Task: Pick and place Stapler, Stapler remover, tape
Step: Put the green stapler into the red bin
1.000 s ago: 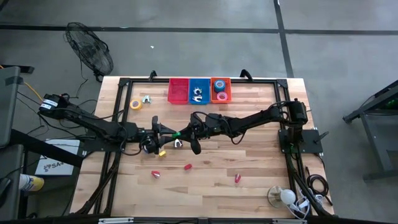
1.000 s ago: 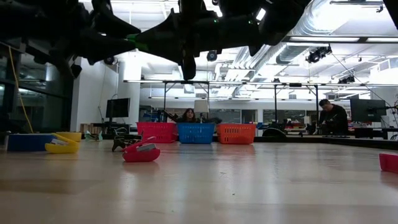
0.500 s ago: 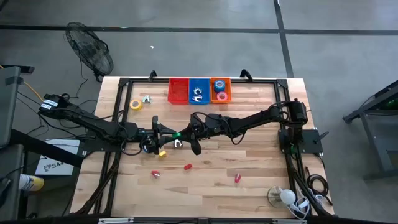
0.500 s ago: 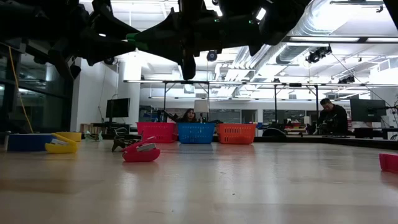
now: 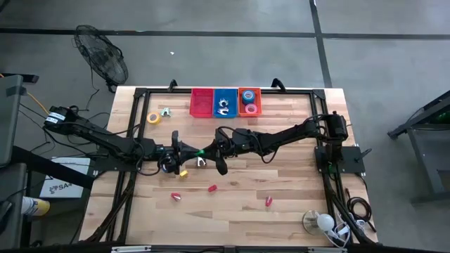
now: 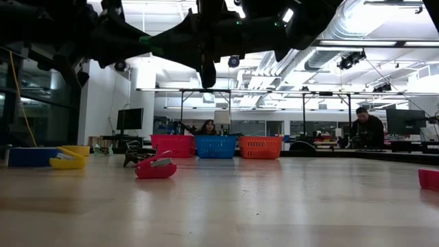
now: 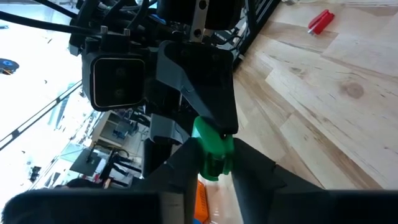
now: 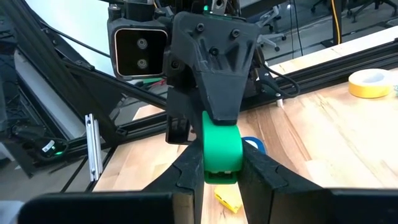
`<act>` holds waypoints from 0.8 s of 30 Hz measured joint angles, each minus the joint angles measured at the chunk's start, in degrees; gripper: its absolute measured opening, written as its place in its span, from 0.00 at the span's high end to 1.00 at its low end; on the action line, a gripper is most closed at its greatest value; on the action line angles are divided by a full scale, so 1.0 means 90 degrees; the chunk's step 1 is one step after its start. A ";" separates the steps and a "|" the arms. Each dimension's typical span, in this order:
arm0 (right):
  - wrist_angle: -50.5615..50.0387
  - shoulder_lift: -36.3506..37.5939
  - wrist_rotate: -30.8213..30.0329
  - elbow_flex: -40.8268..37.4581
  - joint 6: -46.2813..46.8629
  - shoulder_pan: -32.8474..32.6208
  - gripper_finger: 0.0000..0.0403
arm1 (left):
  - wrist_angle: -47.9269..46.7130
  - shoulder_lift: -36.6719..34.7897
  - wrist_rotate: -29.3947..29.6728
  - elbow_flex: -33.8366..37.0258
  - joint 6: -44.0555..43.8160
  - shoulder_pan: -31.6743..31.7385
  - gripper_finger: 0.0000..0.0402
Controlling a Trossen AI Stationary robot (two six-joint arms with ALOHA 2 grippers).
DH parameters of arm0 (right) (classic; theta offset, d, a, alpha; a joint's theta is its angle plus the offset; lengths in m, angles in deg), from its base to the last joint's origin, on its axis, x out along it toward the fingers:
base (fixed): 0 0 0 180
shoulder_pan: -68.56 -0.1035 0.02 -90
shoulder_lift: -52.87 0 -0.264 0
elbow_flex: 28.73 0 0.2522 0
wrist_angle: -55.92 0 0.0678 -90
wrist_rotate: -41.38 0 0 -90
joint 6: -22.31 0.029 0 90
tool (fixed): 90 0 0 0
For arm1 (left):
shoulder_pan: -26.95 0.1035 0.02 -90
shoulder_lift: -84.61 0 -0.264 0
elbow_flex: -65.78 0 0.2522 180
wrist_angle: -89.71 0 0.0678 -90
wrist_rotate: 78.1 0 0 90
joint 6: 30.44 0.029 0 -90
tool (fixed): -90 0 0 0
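Above the table's (image 5: 281, 190) middle, the left pincer (image 5: 188, 152) and right pincer (image 5: 206, 150) meet tip to tip, both clamped on one green roll of tape (image 8: 222, 148), seemingly a hand-over so it can reach the far orange bin (image 5: 249, 101).

You can read no full text here. The white box (image 5: 58, 185) on the floor left of the table shows letters, starting with "SA", the rest too small to read.

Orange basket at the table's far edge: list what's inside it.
The orange plastic basket holds a blue tape ring and a pink tape ring. Anything beneath them is covered.
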 joint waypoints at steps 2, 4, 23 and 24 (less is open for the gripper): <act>-0.0005 0.0000 0.0007 -0.0002 0.0007 0.0000 0.84 | 0.0007 0.0000 0.0002 0.0001 0.0009 0.0000 0.85; -0.0007 0.0000 0.0005 -0.0002 0.0017 0.0000 0.84 | 0.0007 0.0000 -0.0002 0.0001 0.0014 0.0000 0.86; -0.0016 0.0000 -0.0034 -0.0002 -0.0009 0.0000 0.80 | -0.0019 0.0000 -0.0039 0.0001 -0.0061 0.0000 0.86; -0.0022 0.0000 -0.0042 -0.0002 -0.0025 0.0000 0.79 | -0.0028 0.0000 -0.0039 0.0001 -0.0077 0.0000 0.86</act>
